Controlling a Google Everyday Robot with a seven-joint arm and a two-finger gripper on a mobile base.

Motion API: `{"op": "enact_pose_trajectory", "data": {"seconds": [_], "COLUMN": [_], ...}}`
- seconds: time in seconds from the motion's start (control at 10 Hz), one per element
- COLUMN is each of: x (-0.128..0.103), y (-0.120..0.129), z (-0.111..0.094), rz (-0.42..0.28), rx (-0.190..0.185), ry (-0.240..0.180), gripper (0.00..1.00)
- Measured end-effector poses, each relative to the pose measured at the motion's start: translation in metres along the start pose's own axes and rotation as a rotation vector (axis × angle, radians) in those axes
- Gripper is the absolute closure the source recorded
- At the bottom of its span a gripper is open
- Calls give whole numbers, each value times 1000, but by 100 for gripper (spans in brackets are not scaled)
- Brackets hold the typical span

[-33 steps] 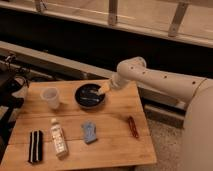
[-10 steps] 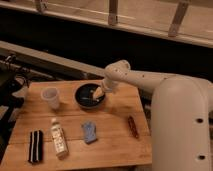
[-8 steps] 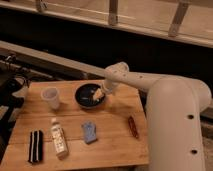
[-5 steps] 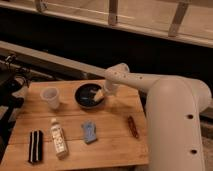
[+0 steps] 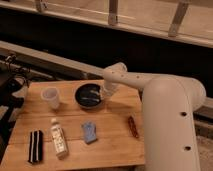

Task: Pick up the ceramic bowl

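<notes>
Gripper at the bowl's rim, ready for the pick.

The gripper (image 5: 104, 95) sits at the right edge of the ceramic bowl (image 5: 89, 95), likely for a rim pinch. The bowl rests on the table (image 5: 115, 145) beside the white cup (image 5: 50, 97); only the cup looks empty.

The wooden worktop (image 5: 115, 142) carried the ceramic bowl (image 5: 90, 96) near its back edge, with a translucent white cup (image 5: 50, 97) to one side. Nearer the front lay a black striped item (image 5: 35, 146), a small bottle (image 5: 58, 139), a blue cloth (image 5: 90, 132) and a reddish-brown bar (image 5: 133, 126). The tool (image 5: 104, 95) sat at the bowl's rim.
</notes>
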Motion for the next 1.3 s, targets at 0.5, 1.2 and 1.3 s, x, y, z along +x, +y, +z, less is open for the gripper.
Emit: {"op": "enact_pose_trajectory", "data": {"seconds": [0.5,1.2,1.3], "x": [-8,-26,-28], "y": [-4,-8,-9], "z": [-32,-71,-73], "rz": [-8,-29,-32], "rx": [-21,-51,-55], "ry": [11,-15,-20], "gripper": [82,82,82]}}
